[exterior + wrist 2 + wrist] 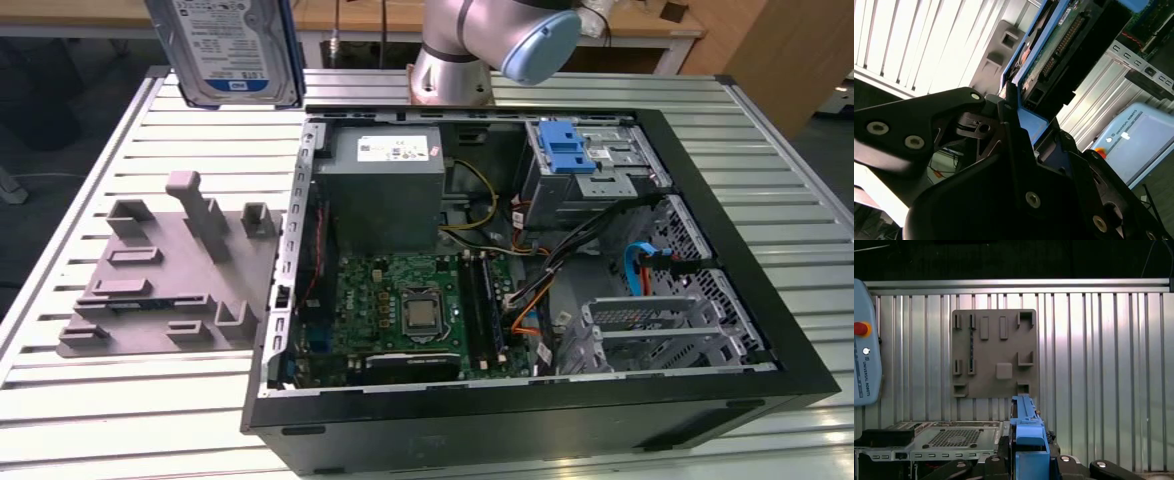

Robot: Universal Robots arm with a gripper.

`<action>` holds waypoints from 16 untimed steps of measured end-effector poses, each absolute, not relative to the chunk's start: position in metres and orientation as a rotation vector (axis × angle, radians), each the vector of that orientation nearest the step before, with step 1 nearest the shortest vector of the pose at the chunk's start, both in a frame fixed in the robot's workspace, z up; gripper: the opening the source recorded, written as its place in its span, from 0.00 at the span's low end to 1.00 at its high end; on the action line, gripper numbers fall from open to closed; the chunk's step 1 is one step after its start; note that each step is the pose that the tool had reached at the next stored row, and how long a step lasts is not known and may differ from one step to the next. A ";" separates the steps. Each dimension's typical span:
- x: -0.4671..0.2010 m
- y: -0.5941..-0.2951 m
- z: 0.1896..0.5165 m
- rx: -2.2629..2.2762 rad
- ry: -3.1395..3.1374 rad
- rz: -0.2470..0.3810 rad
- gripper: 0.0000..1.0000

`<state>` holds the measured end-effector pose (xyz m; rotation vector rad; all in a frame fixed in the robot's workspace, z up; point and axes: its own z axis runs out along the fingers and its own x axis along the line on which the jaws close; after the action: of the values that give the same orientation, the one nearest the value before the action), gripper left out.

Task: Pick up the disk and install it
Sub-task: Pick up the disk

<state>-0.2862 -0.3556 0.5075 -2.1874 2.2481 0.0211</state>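
Disk (1074, 55) and gripper (1038, 131) are joined up; in the second wrist view the black fingers (1009, 107) press onto the blue side rail (1033, 120), so the gripper is pinching the disk tight. The disk sticks straight out from the fingers; its long side runs away from the gripper, and its green board (1054, 45) is on show. In the first wrist view the disk (1029, 432) pokes out of the gripper (1029, 462) the same way.

In the exterior view the disk (227, 55) hangs high in the air, standing on end, with its label (220, 30) facing the camera; it touches nothing below. Lower down, on the metal table (120, 420), sits a grey holder (147, 280) with slots and pegs; the open computer case (534, 425) is just beside it, on the exterior view's right. So the disk is off to the side of the case, not over it; I think it is picked up but not yet put in. Inside the case, the metal bays (621, 180) with a blue latch (567, 145) sit at the far end, near the robot arm (481, 40); they are well apart from the disk, lower and toward the exterior view's right.
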 end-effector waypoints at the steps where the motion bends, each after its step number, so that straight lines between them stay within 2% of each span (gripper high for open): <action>1: -0.286 -0.356 0.508 -2.187 2.248 0.021 0.36; 16: -0.278 -0.356 0.507 -2.187 2.248 0.021 0.36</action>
<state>-0.2776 -0.3560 0.5073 -2.1873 2.2482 0.0211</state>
